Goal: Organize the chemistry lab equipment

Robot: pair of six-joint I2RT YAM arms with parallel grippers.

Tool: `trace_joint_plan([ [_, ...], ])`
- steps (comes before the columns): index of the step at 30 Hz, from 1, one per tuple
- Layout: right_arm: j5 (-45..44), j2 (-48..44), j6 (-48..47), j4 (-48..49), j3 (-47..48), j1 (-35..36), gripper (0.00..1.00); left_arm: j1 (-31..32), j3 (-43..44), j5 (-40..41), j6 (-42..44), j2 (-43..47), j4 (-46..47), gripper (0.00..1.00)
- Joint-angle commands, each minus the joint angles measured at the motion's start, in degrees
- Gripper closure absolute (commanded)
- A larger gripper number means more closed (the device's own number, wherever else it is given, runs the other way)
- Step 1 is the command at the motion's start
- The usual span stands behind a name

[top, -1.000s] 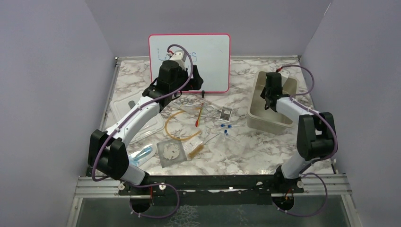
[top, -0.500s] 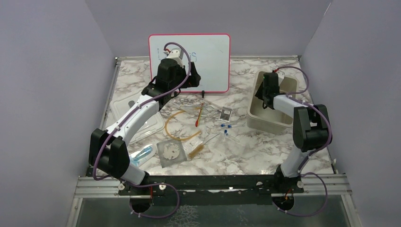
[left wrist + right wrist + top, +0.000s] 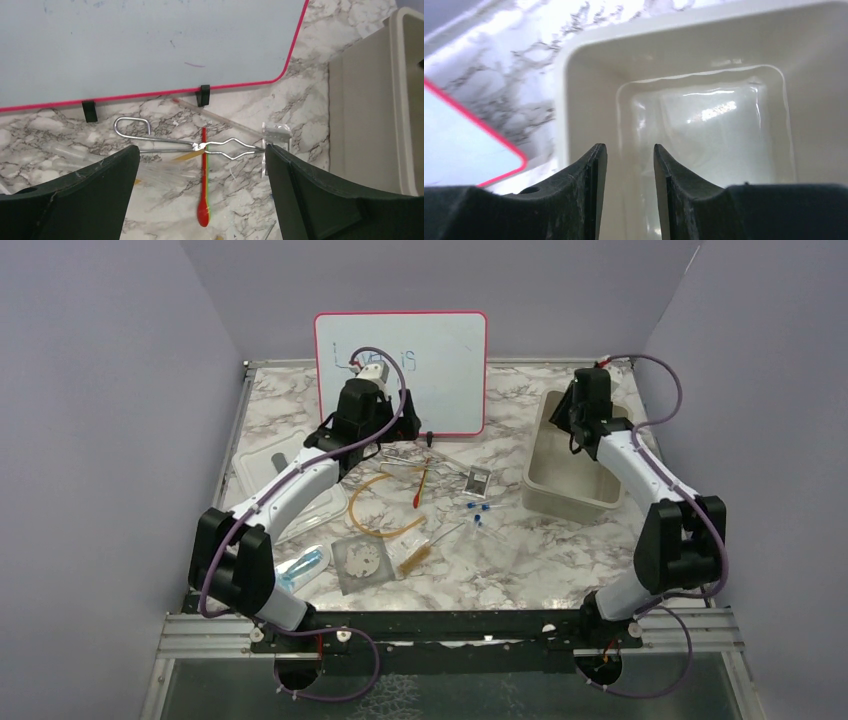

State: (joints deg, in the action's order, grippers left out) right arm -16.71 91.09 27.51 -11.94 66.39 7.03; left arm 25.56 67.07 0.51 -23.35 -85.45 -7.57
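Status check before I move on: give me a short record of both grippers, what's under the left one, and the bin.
left gripper: open wide, holding nothing, over the table in front of the whiteboard
under it: metal tongs lying flat, red dropper crossing them
right gripper: narrowly open, holding nothing, above the bin
bin contents: no item that I can make out
loose on table: tubing loop, gauze mat

Tongs [image 3: 220,146]: bright wire metal, shiny. Dropper [image 3: 203,175]: glossy red plastic. Bin [image 3: 589,100]: smooth beige plastic, glossy inside. Table [image 3: 350,20]: marble-patterned, smooth. Whiteboard [image 3: 150,40]: smooth, faint sheen. Left fingers [image 3: 75,200]: matt black plastic.
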Motion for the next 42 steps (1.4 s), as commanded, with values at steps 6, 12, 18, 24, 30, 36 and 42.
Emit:
trace_joint_plan([
  [6, 24.32, -8.60, -1.81, -9.03, 6.87, 2.15, 0.56, 0.07, -3.28, -10.11, -3.72, -7.27, -1.35, 0.19],
  [12, 27.24, -7.67, -1.84, -7.99, 6.21, 11.86, 0.57, -0.37, 0.83, 1.96, -13.53, -13.79, -12.65, 0.31],
  [18, 28.68, -6.76, -1.56, -6.36, 5.33, 15.06, 0.57, -4.40, 0.68, 7.29, -25.34, -16.33, -15.64, 0.28],
  [24, 27.95, -7.27, -2.74, -6.25, 4.96, 15.59, 0.57, -6.82, 1.76, 9.96, -29.70, -18.87, -16.85, 0.33],
  [30, 27.69, -7.41, -3.53, -5.99, 4.63, 15.56, 0.57, -7.10, 5.14, 10.25, -29.56, -22.28, -17.25, 0.44],
  [36, 27.83, -7.17, -4.19, -5.54, 5.01, 15.56, 0.57, -7.19, 5.09, 11.10, -29.16, -21.53, -17.73, 0.72],
  [42, 36.61, -7.89, -5.72, -1.54, 3.45, 15.56, 0.56, -7.25, 5.45, 9.52, -30.28, -13.75, -24.17, 0.79],
])
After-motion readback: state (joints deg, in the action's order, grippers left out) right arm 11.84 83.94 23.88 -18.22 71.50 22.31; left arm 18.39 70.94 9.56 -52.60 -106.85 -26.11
